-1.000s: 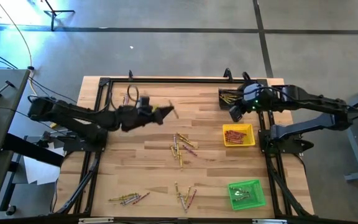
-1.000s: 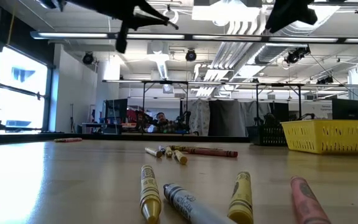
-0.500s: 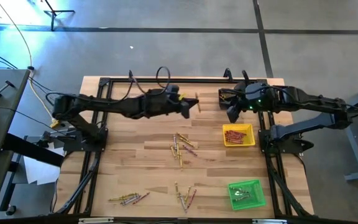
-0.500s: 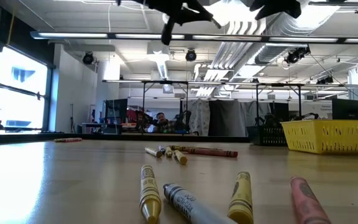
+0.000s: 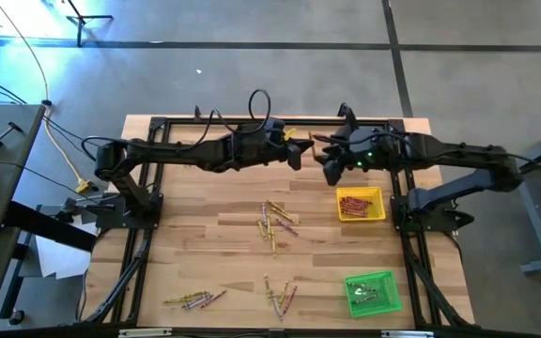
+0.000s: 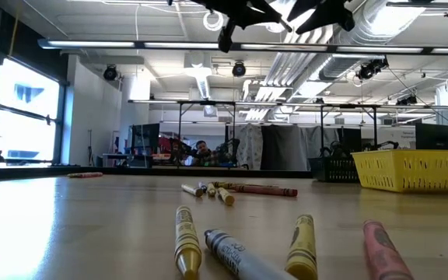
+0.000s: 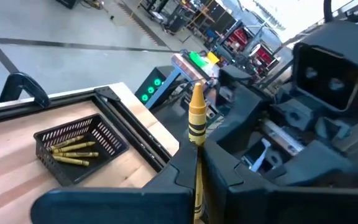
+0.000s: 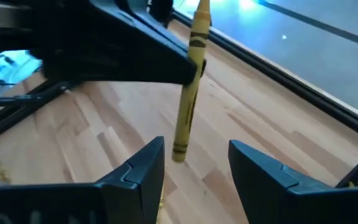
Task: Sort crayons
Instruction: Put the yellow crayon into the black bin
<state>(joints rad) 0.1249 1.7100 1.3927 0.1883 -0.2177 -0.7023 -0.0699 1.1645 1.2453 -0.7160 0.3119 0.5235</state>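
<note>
My left gripper [image 5: 298, 153] reaches over the table's far middle, shut on a yellow crayon [image 7: 196, 118]. My right gripper [image 5: 326, 166] faces it from the right, open. In the right wrist view the crayon's lower end [image 8: 179, 149] hangs just ahead of the gap between my right fingers [image 8: 143, 168], touching neither. More crayons lie loose at mid-table [image 5: 275, 222] and along the near edge [image 5: 280, 296]. In the low view both grippers show only at the very top [image 6: 239, 12]. My left gripper pinches the yellow crayon about its middle [image 8: 196, 67] between its two fingers. The fingers come roughly level from the table's left and lie across the crayon. One end [image 7: 197, 93] sticks out above the fingers, the other below. The crayon is high above the table.
A black tray [image 7: 79, 149] with yellow crayons sits at the far right, partly under my right arm. A yellow tray [image 5: 360, 204] with red crayons and a green tray [image 5: 374, 291] stand along the right side. Another crayon cluster [image 5: 195, 300] lies near left.
My left gripper has carried the yellow crayon up and toward the table's far right, rolling somewhat, and stays shut on it. My right gripper has moved left toward it and has opened.
</note>
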